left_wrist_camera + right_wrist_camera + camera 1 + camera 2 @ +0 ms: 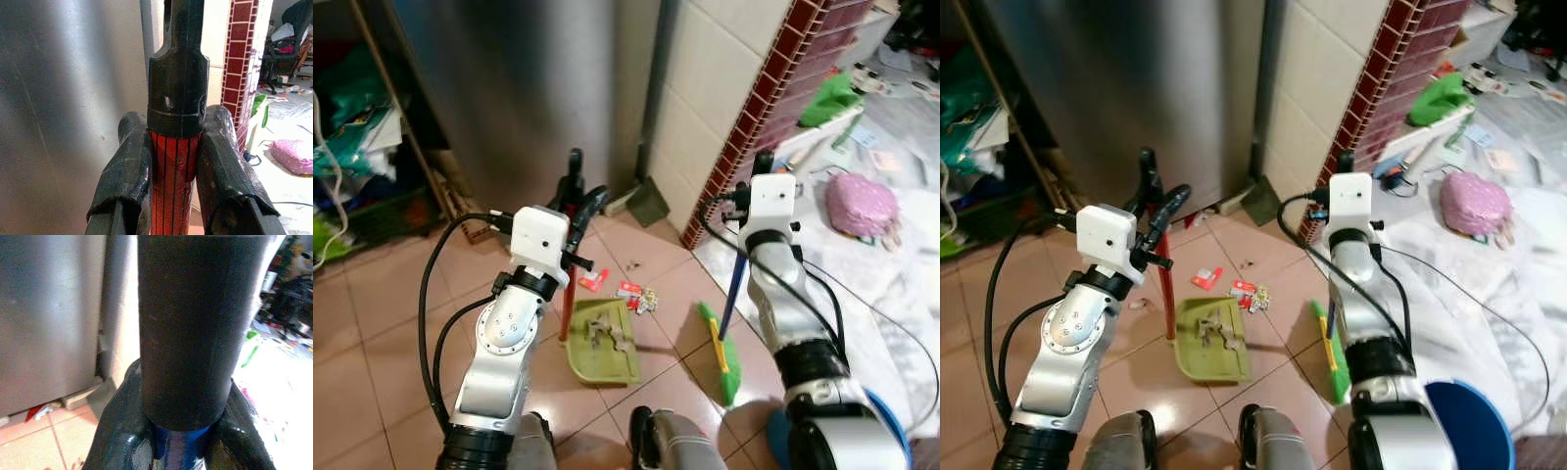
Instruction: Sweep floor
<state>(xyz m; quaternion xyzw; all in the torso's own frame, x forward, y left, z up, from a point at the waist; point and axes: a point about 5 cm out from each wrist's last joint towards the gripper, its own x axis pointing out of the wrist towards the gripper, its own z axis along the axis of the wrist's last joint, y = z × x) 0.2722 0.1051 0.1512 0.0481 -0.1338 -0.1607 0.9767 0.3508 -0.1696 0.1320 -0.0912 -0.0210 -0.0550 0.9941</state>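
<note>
While left fingers [132, 171] clamp the red dustpan handle [567, 304] and right fingers [122, 440] clamp the blue broom pole [732, 294], a wide stroke of the green broom head [719, 352] could scatter the wrappers [628, 292] past the green plastic dustpan [604, 343].

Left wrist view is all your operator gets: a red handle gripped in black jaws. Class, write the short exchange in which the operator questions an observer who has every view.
Operator: What is at the end of this red handle?
Observer: A green dustpan, set down on the floor.
Operator: And what is the other arm doing?
Observer: The right gripper is shut on the blue handle of a green broom, which stands to the right of the dustpan.
</note>
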